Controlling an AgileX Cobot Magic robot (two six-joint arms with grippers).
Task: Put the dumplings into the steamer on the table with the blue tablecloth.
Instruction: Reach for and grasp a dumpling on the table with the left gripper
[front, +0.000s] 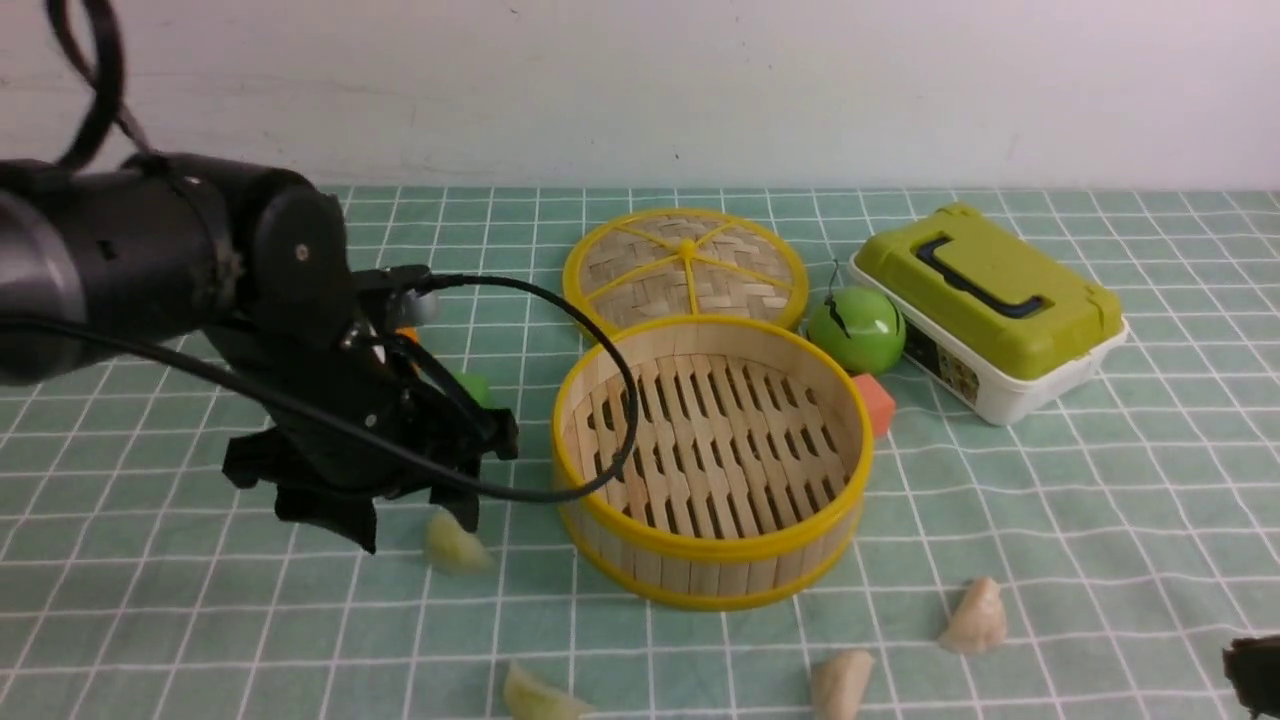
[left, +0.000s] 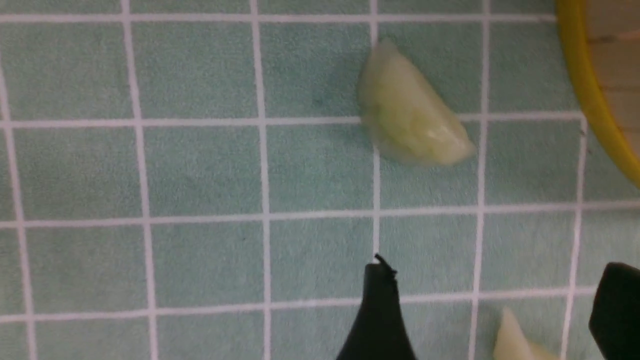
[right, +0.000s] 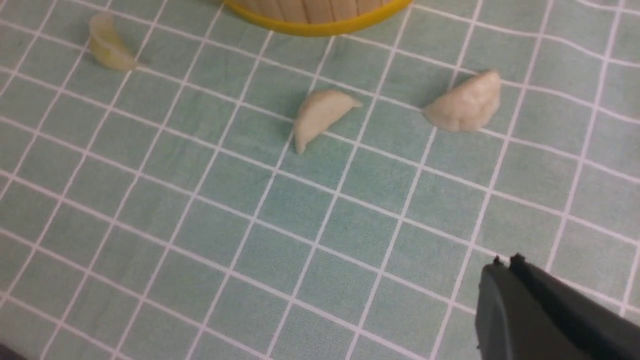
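The steamer (front: 600, 520) stands empty at the middle of the table. One pale green dumpling (front: 455, 545) lies on the cloth left of it, and a second (front: 540, 697) lies nearer the front edge. Two cream dumplings (front: 975, 617) (front: 840, 682) lie front right. My left gripper (front: 415, 525) is open, hovering just above and left of the first green dumpling (left: 410, 125). In the left wrist view the tip of the second green dumpling (left: 515, 340) shows between the fingers (left: 377, 310). My right gripper (right: 505, 262) is shut and empty, near the cream dumplings (right: 322, 115) (right: 465, 105).
The woven lid (front: 685, 265) lies behind the steamer. A green ball (front: 856, 328), an orange cube (front: 875, 403) and a green-lidded white box (front: 990, 305) are at the back right. A green cube (front: 478, 388) is partly hidden behind my left arm.
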